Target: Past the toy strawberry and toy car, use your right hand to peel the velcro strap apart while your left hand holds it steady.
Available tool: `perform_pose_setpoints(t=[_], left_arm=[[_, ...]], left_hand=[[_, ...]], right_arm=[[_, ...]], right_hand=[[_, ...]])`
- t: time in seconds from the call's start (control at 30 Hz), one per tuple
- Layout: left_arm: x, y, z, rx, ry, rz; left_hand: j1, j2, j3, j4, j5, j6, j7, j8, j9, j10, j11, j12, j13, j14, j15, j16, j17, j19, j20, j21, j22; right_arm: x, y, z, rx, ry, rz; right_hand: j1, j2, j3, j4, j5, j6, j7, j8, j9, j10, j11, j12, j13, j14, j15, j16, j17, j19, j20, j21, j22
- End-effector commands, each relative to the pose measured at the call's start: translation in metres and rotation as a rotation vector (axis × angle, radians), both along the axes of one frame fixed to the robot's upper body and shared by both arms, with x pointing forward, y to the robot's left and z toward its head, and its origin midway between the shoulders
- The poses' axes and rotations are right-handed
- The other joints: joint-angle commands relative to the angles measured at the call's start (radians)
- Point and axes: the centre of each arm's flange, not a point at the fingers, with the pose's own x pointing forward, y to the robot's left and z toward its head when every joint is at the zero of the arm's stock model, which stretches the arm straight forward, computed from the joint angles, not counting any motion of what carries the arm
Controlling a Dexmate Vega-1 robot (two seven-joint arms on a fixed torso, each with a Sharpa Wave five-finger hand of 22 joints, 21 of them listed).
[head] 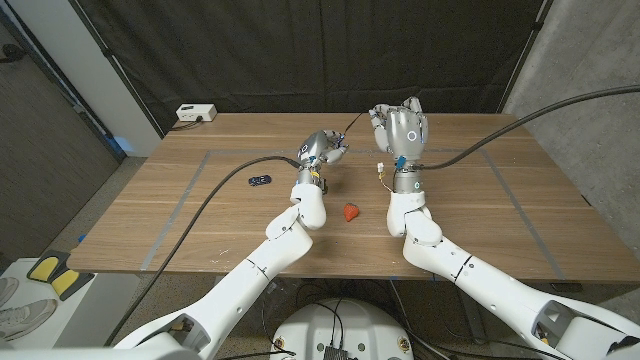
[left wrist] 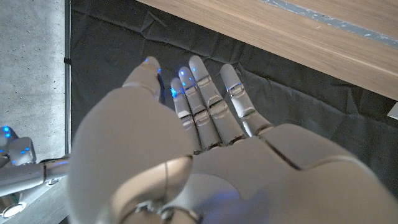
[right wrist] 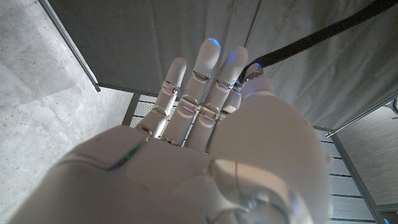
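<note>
On the wooden table [head: 470, 215], nearest the front edge, the toy strawberry [head: 350, 212] lies a little forward of the middle, between the two white forearms and touching neither. Further back and toward the left edge lies the toy car [head: 260, 181], a small dark shape, well apart from the strawberry.

Beyond both toys, around the middle of the table, the left hand [head: 322, 150] is held well above the surface with its fingers [left wrist: 202, 93] reaching toward the far edge. In the left wrist view those fingers lie close together and nearly straight, with the thumb alongside; whether they press or pinch anything beneath them cannot be told. A thin dark strip [head: 354, 124], probably the velcro strap, runs from the left hand's fingertips toward the right hand; it is too small to tell how the left hand holds it.

Just beside it, toward the right edge, the right hand [head: 402, 128] is raised above the table, upright, its back facing the head camera. In the right wrist view its fingers [right wrist: 208, 81] stretch up side by side, slightly apart, with the black strap running from them against the grey curtain; its end is held between the thumb and fingers.

Near the far left corner of the table stands a small white box [head: 196, 113]
</note>
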Motion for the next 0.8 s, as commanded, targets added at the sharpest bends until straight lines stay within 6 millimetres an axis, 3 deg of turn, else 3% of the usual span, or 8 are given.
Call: perform_pose_setpoints(t=[0.03,0.17,0.27,0.47,0.8], left_arm=[[-0.004,0.004,-0.003,-0.030,-0.023,-0.024],[-0.006,0.006,-0.005,-0.045,-0.043,-0.034],[-0.006,0.009,-0.006,-0.056,-0.053,-0.048],[-0.007,0.017,-0.009,-0.081,-0.074,-0.098],[-0.008,0.037,-0.014,-0.100,-0.095,-0.177]], left_hand=[[-0.083,-0.048,-0.062,0.035,0.026,-0.244,-0.020,0.010,-0.007,-0.196,0.041,-0.102,-0.031,-0.274,-0.008,-0.059,-0.069,-0.151,0.069,-0.129,0.001],[-0.136,-0.073,-0.121,0.058,0.054,-0.413,-0.043,0.008,-0.013,-0.366,0.054,-0.123,-0.054,-0.458,0.049,-0.059,-0.124,-0.204,0.079,-0.206,0.003],[-0.173,-0.079,-0.159,0.074,0.068,-0.489,-0.054,0.012,-0.016,-0.471,0.051,-0.125,-0.068,-0.541,0.075,-0.058,-0.154,-0.222,0.075,-0.243,0.004],[-0.244,-0.094,-0.212,0.104,0.076,-0.553,-0.076,0.013,-0.017,-0.526,0.058,-0.117,-0.080,-0.600,0.092,-0.053,-0.179,-0.271,0.090,-0.288,0.005],[-0.341,-0.110,-0.291,0.140,0.084,-0.614,-0.089,0.014,-0.019,-0.589,0.083,-0.115,-0.088,-0.654,0.118,-0.050,-0.204,-0.325,0.103,-0.338,0.008]], right_arm=[[0.001,-0.001,-0.001,0.008,0.004,-0.001],[0.002,0.000,0.000,0.012,0.008,0.001],[0.002,0.001,0.000,0.015,0.010,0.001],[0.003,0.005,0.000,0.023,0.020,-0.003],[0.001,0.019,0.000,0.026,0.027,-0.016]], right_hand=[[0.012,0.006,-0.006,-0.001,0.009,0.018,-0.010,-0.004,0.002,0.012,0.000,-0.004,0.003,0.008,-0.064,-0.003,0.005,-0.003,-0.139,0.010,-0.004],[0.013,0.006,-0.008,0.000,0.010,0.017,-0.010,-0.005,0.004,0.012,0.000,-0.006,0.005,0.006,-0.064,-0.007,0.003,-0.005,-0.138,0.013,-0.008],[0.015,0.007,-0.009,0.000,0.011,0.019,-0.009,-0.007,0.003,0.015,0.002,-0.008,0.005,0.008,-0.064,-0.007,0.005,-0.005,-0.138,0.017,-0.011],[0.017,0.008,-0.013,0.001,0.012,0.022,-0.009,-0.010,0.002,0.017,0.002,-0.012,0.004,0.011,-0.064,-0.011,0.004,-0.007,-0.138,0.023,-0.018],[0.019,0.009,-0.019,0.003,0.014,0.024,-0.008,-0.014,0.003,0.019,0.002,-0.017,0.007,0.016,-0.064,-0.014,0.006,-0.009,-0.137,0.031,-0.030]])
